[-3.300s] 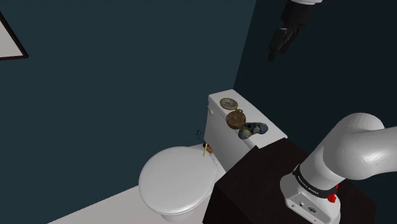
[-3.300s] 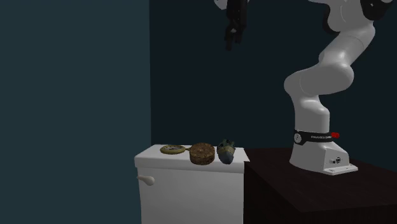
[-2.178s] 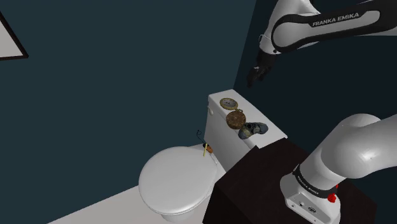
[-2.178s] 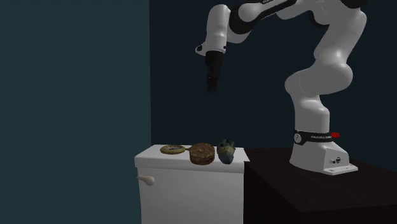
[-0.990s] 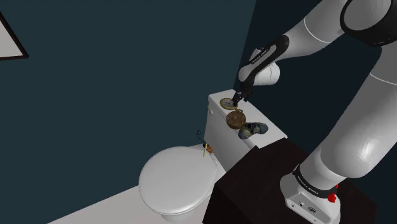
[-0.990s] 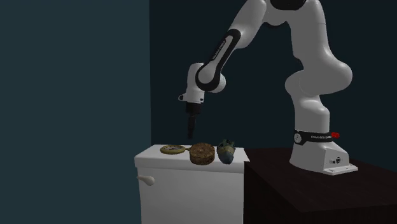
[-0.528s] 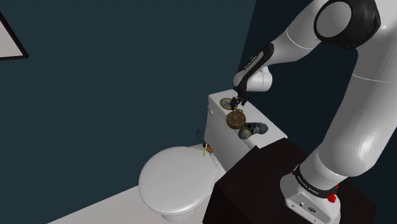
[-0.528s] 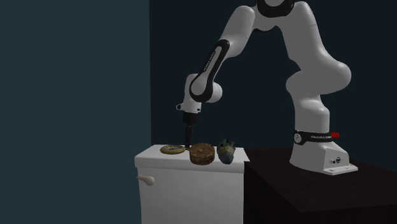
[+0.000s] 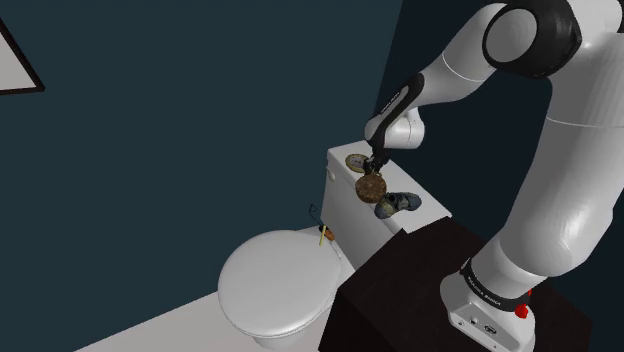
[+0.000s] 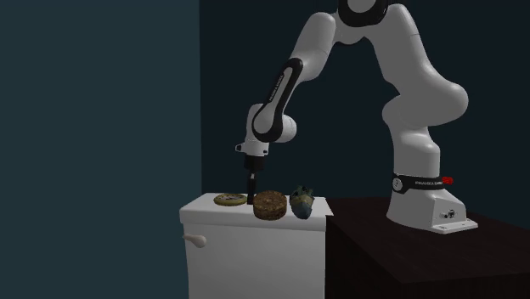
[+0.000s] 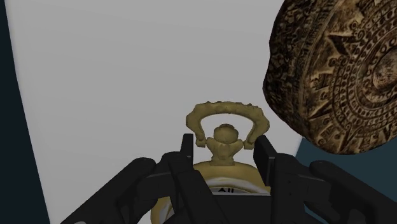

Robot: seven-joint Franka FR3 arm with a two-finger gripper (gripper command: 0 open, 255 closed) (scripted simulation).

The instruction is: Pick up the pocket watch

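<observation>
Gold-coloured pocket watch (image 11: 222, 137): I am seeing it lying flat on the white toilet tank lid (image 11: 114, 83), just beside the dark brown carved round disc (image 11: 331, 70).
Black two-finger gripper (image 11: 225, 145): it is pointing down beside that disc with its jaws spread, straddling the watch's crown. I am not making out any contact.
Step in hand: I am judging this as the closing moment. I am wanting the fingers squeezing the case evenly without nudging the disc, then lifting straight up.
Writing: the white dial is showing a dark mark under the crown, possibly a twelve. I am finding the arm's lettering too small to read.
</observation>
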